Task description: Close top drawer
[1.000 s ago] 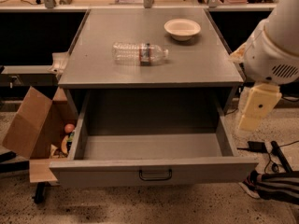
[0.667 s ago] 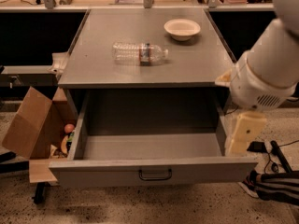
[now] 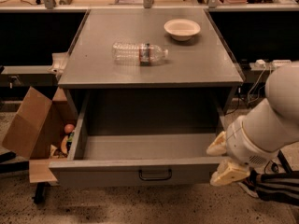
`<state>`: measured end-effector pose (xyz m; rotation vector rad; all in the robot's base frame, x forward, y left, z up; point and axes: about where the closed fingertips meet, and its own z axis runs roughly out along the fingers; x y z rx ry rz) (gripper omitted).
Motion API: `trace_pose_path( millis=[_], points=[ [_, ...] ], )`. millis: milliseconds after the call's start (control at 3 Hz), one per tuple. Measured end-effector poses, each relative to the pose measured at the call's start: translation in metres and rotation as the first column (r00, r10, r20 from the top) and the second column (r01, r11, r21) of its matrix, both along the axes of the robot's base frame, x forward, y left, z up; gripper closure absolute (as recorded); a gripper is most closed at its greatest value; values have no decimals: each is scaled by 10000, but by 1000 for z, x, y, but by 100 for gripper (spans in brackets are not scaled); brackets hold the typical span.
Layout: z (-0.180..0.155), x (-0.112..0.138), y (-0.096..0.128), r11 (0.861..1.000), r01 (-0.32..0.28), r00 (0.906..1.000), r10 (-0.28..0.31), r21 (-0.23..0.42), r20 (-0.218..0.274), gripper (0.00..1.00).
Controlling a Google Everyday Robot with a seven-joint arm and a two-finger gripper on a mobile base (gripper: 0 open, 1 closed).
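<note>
Gripper [image 3: 223,161]: had dropped from mid-right to the lower right of the frame, at the drawer front's right corner.
Fingers [image 3: 217,147]: apart, one above the front's top edge, one below.
Top drawer [image 3: 112,175]: lower centre, pulled out as before.
Bottle [image 3: 139,53], bowl [image 3: 181,29]: unmoved on top.

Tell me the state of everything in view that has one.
top drawer, pulled out, nothing visible inside
water bottle, lying on its side on the cabinet top
bowl, upright on the cabinet top
cardboard box, open, tilted, small items inside
gripper, at the top drawer's front right corner
</note>
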<state>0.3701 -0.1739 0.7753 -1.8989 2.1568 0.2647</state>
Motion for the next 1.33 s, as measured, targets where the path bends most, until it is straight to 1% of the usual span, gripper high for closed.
trace_pose_path(
  millis=[333, 667, 1000, 1333],
  points=[
    [-54, -15, -2, 9973, 267, 9984, -232, 678, -521, 64],
    [-99, -21, -3, 9930, 609, 9941, -512, 1012, -958, 89],
    [-122, -12, -4, 9898, 884, 9924, -778, 1120, -958, 100],
    [-137, 16, -2, 9844, 1157, 9916, -1068, 1325, -727, 97]
  ],
)
